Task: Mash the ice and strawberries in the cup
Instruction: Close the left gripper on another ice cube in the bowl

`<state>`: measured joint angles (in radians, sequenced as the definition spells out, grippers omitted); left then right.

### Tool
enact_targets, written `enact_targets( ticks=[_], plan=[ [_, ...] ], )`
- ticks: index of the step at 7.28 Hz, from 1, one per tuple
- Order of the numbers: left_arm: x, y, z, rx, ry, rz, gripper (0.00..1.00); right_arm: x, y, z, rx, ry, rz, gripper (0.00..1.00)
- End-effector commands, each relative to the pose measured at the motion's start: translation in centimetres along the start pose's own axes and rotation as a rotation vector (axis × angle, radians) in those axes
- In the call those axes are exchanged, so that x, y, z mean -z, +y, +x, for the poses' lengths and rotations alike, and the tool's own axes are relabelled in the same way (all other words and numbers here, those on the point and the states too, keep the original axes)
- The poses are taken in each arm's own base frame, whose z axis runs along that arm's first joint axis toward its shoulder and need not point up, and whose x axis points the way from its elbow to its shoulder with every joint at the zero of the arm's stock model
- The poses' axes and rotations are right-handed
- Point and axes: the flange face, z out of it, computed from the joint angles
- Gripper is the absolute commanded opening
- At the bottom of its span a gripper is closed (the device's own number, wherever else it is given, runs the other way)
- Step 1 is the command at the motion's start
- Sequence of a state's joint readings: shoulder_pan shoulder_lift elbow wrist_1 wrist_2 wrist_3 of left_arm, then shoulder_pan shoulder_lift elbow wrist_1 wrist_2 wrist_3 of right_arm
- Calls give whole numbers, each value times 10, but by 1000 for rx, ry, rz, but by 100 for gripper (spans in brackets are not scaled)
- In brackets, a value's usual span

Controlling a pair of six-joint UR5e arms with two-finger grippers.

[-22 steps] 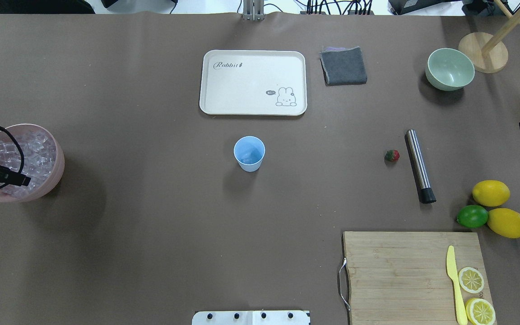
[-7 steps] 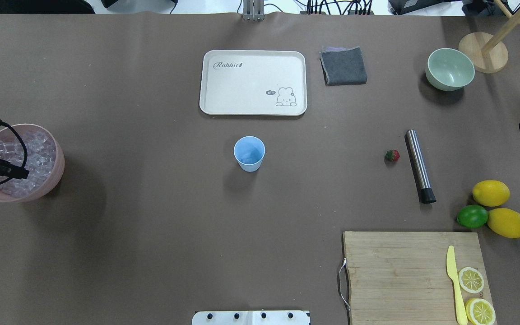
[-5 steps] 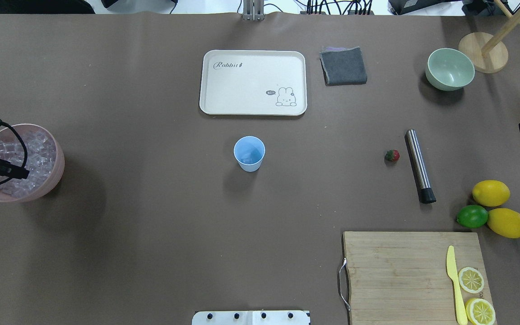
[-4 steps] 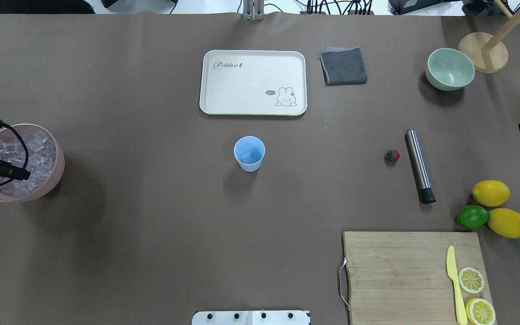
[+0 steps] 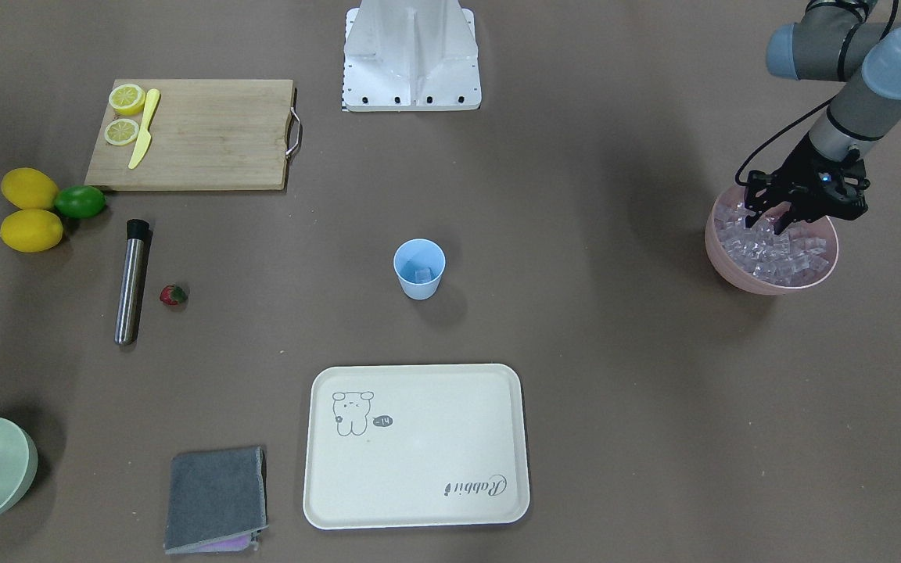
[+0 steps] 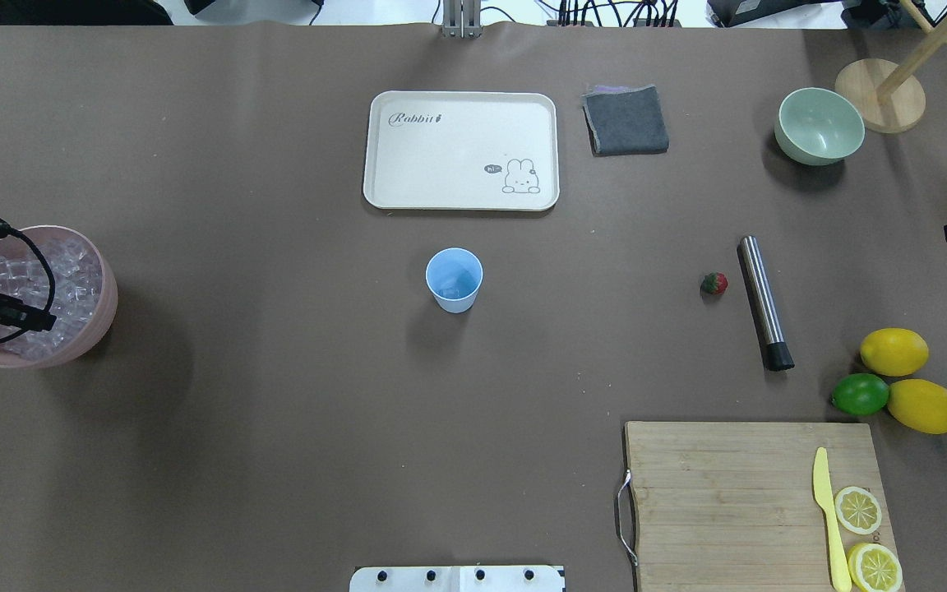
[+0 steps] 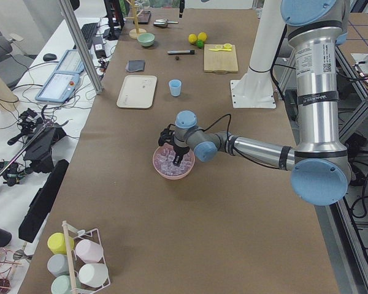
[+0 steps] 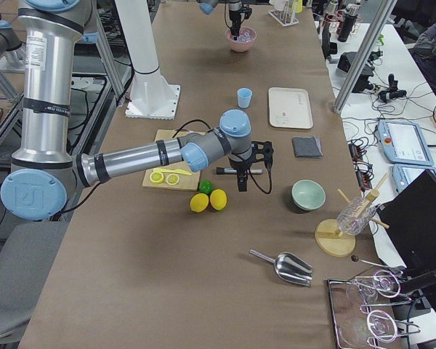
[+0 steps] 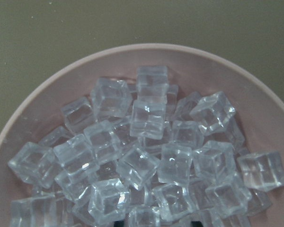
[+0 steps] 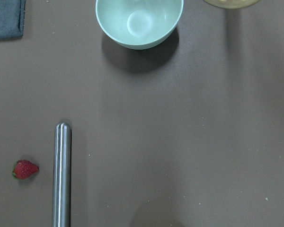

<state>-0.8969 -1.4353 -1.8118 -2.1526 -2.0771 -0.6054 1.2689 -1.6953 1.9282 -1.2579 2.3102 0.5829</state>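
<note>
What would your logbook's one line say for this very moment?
left gripper: open, down in ice in pink bowl | right gripper: hangs above table, jaws unclear | cup: upright, some ice inside | strawberry: on table

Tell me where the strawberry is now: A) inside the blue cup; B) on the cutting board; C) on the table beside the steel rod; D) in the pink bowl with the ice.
C: the strawberry lies on the table beside the steel rod, not touching it, well away from the cup.
</note>
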Motion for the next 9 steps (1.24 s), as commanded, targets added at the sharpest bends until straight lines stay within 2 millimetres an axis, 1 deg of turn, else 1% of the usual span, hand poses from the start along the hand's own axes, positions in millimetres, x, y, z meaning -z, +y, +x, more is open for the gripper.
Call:
enact_targets(
  ticks=[1,6,9],
  plan=[
    [-3,3,2,-11,2,-7,45,-1,0,0,-1,0,-1,100],
    [-2,5,0,-13,-1,-7,45,0,0,0,0,-1,-1,100],
    [-2,5,0,-13,-1,-7,41,0,0,0,0,-1,-1,100]
  ],
)
